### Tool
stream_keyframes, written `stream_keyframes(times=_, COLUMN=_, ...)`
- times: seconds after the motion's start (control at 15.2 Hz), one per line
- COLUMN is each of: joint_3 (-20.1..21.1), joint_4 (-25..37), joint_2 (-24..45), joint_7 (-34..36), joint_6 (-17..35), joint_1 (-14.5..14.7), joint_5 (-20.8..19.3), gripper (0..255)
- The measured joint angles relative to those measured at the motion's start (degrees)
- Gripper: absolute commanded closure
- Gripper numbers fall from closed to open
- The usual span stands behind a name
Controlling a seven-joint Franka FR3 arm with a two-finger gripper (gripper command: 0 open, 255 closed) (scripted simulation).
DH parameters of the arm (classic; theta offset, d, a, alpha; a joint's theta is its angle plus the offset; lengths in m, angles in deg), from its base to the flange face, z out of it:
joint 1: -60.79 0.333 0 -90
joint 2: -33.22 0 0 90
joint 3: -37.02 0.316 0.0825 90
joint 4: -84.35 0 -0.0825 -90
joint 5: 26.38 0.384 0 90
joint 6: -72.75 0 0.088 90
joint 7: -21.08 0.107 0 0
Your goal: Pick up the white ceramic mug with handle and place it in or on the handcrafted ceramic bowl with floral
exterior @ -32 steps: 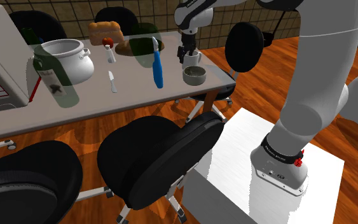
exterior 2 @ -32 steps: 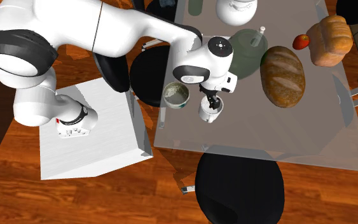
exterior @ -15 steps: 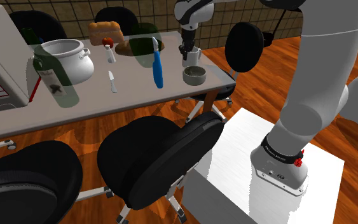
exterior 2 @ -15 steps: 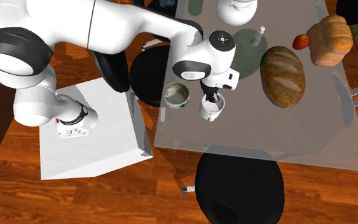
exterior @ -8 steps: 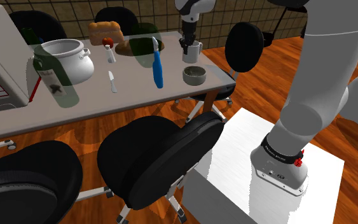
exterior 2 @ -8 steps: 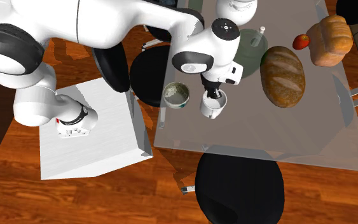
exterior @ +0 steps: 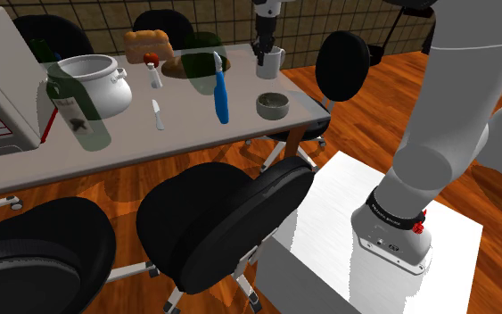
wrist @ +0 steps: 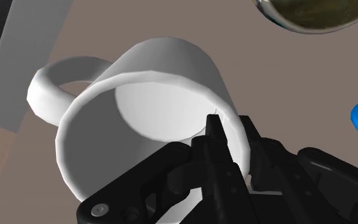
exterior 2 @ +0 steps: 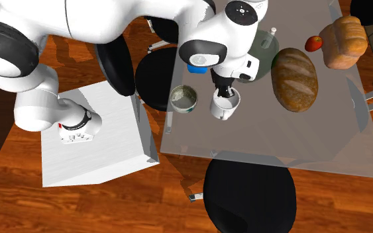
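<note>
Starting nearest the shoulder camera: white box stand (exterior: 391,223) and a black padded office chair (exterior: 222,223), both on the camera's side of the small round grey-green bowl (exterior: 272,105); bowl upright near the end of the long grey table (exterior: 26,169), nothing in it; all-black two-finger gripper (exterior: 263,53) hangs beyond and above the bowl; fingers (wrist: 219,159) clamped on the wall of the plain white mug with a loop handle (exterior: 272,62), one finger inside the rim, one outside; mug hangs from the gripper, appears raised off the table top, tilted in the wrist view (wrist: 139,83); loop handle on the side away from the clamped wall; in the second exterior view the mug (exterior 2: 225,109) is just beside the bowl (exterior 2: 183,98), on that view's right, apart from it; gripper (exterior 2: 226,91) directly over the mug's rim; blue-handled brush (exterior: 219,94) on the shoulder view's left of the bowl; white round two-handled pot (exterior: 93,82) and green glass bottle (exterior: 79,111) further that way, well apart from the bowl; oval brown bread loaf (exterior 2: 295,78) beyond the mug from the bowl; brown tiled wall (exterior: 88,18) furthest back.
</note>
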Motion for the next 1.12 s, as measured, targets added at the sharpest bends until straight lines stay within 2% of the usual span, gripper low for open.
stream_keyframes(times=0.59, joint_3=-0.1, joint_4=6.0, joint_2=-0.7, joint_7=0.3, joint_6=-6.7, joint_1=0.0, joint_5=-0.2, gripper=255)
stream_keyframes(times=0.86, joint_3=0.4, joint_4=-2.2, joint_2=-7.7, joint_7=2.3, joint_6=-5.4, joint_1=1.5, joint_5=-1.3, gripper=255)
stream_keyframes(times=1.12, joint_3=1.5, joint_4=-13.1, joint_2=-17.0, joint_7=5.3, joint_6=-3.8, joint_1=3.2, joint_5=-2.7, gripper=255)
